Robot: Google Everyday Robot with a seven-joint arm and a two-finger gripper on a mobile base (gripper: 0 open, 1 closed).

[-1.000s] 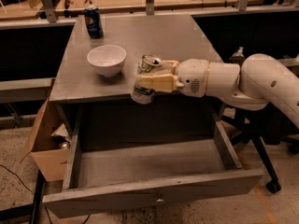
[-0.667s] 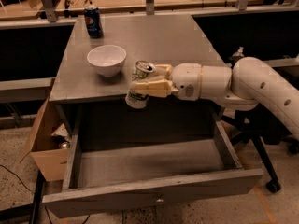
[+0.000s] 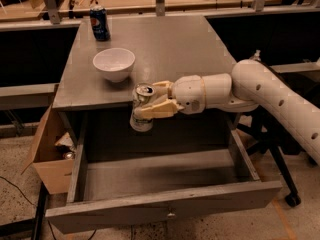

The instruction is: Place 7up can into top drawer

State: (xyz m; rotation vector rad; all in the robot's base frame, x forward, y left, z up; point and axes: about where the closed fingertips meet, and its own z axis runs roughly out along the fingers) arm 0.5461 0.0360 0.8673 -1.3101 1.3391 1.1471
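the 7up can (image 3: 140, 123) is hanging upright in the air, just in front of the front edge of the table (image 3: 170, 49) and above the back part of the top drawer (image 3: 200, 204). it is not touching the drawer floor. the gripper (image 3: 145, 102) is clamping the can from its right side, with one finger around the upper part and one lower, so the can is staying vertical and its silver top is showing. the arm (image 3: 280, 94) is reaching in sideways from the right, still at about the table level. the drawer is standing pulled out wide, with its knob (image 3: 171, 215) toward the camera, so the inside is giving free room below the can. i am judging that lowering and releasing is the remaining step. on the table, the white bowl (image 3: 114, 64) and the pepsi can (image 3: 99, 22) are standing well apart from the gripper. a cardboard box (image 3: 47, 159) is sitting on the floor, left of the drawer.
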